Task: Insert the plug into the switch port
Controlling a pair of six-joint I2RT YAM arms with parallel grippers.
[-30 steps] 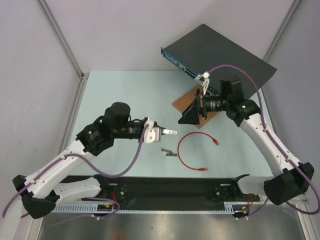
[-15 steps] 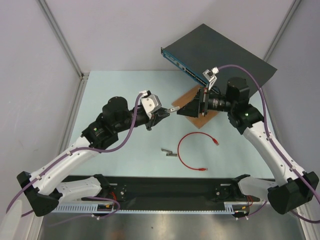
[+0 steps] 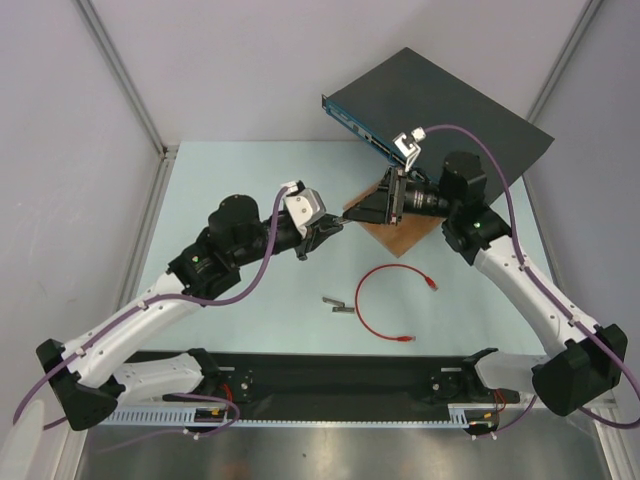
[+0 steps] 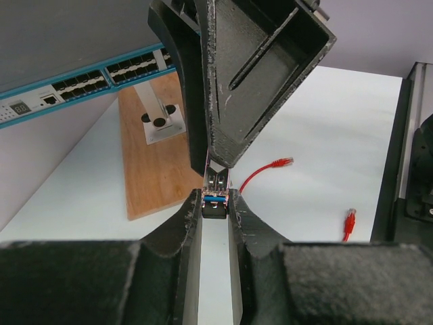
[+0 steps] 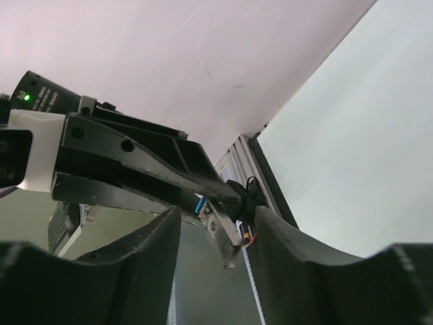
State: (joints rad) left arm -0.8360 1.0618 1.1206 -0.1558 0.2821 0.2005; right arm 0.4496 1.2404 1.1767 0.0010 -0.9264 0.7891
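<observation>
The plug is the small metal module held in the left gripper, above the table. Both grippers meet above the board's left corner. The left gripper is clamped on this small metal module, and the right gripper straddles it with fingers spread, not touching. The plug is right there between the two grippers, so neither arm looks nearer. Its long axis runs slantwise to the board's near edge, tip toward the right gripper, not the port on the switch beyond the board's far edge
</observation>
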